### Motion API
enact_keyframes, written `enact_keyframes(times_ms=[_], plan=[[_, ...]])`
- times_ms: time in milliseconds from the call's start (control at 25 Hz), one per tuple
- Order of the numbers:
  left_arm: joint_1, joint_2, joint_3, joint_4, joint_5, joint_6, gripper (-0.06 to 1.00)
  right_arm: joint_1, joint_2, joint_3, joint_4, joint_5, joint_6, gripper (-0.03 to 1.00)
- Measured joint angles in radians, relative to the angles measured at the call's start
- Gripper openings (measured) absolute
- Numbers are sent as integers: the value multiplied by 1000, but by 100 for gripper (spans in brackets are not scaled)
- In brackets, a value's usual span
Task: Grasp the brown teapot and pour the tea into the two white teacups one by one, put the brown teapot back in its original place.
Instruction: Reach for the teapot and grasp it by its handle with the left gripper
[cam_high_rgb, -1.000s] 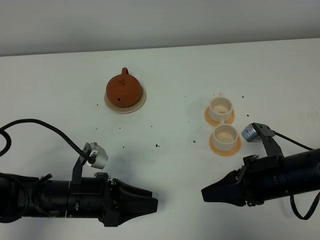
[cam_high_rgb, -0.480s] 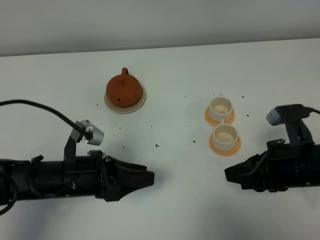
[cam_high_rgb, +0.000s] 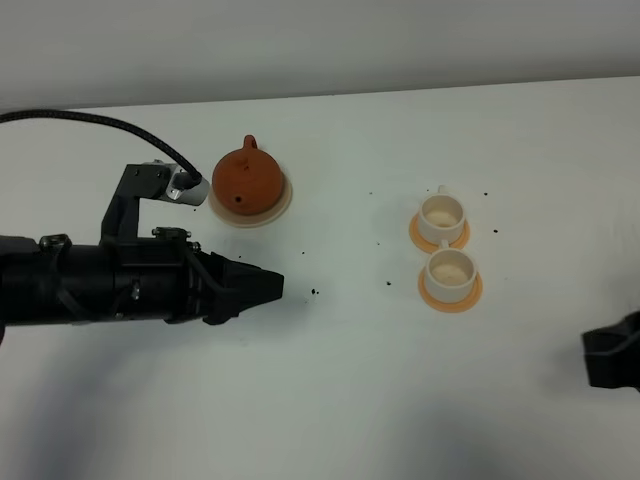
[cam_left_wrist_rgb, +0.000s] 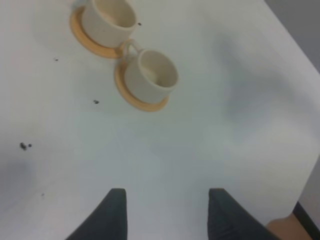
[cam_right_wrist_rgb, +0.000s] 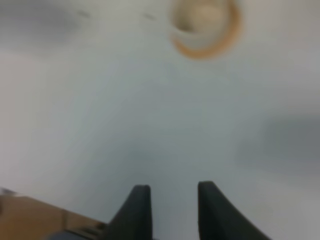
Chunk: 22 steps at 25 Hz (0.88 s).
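Observation:
The brown teapot (cam_high_rgb: 245, 178) stands upright with its lid on, on the cream saucer (cam_high_rgb: 286, 201) at the back left. The two white teacups (cam_high_rgb: 441, 215) (cam_high_rgb: 451, 270) sit on orange coasters right of centre; no tea shows. My left gripper (cam_high_rgb: 272, 287) hovers in front of the teapot and points right toward the cups. In the left wrist view it (cam_left_wrist_rgb: 167, 212) is open and empty, with both teacups (cam_left_wrist_rgb: 109, 17) (cam_left_wrist_rgb: 152, 76) ahead. My right gripper (cam_high_rgb: 600, 358) is at the right edge. It (cam_right_wrist_rgb: 172, 207) is open and empty, with one blurred cup (cam_right_wrist_rgb: 205, 17) ahead.
Small dark specks (cam_high_rgb: 315, 292) dot the white table (cam_high_rgb: 350, 380) between the teapot and the cups. A black cable (cam_high_rgb: 90, 120) arcs over the left arm. The table's back edge meets a grey wall (cam_high_rgb: 320, 40).
The left arm has swung away from the table's front edge toward the teapot. The right arm has pulled back to the right, almost out of the high view. Teapot and cups have not moved.

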<state>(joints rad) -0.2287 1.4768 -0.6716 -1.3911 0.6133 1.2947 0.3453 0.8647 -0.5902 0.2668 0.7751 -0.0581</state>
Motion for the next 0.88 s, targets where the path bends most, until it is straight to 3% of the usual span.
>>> enact_keyframes(times_ms=[40,160,320,520,640,880], plan=[[0,0,-14,46,-9,-52,39,0,-40,0,-93,66,98,24],[0,0,-54,166,-32,-173,39,0,-158,0,-261,223,249,24],[0,0,-97,269,-41,-265,39,0,-326,5,-350,347,290,24],[0,0,-115,289,-42,-281,39,0,-536,67,-357,368,246,24],[0,0,-115,303,-42,-282,39,0,-641,91,-321,316,172,24],[0,0,-115,306,-45,-283,39,0,-722,101,-278,308,115,24]])
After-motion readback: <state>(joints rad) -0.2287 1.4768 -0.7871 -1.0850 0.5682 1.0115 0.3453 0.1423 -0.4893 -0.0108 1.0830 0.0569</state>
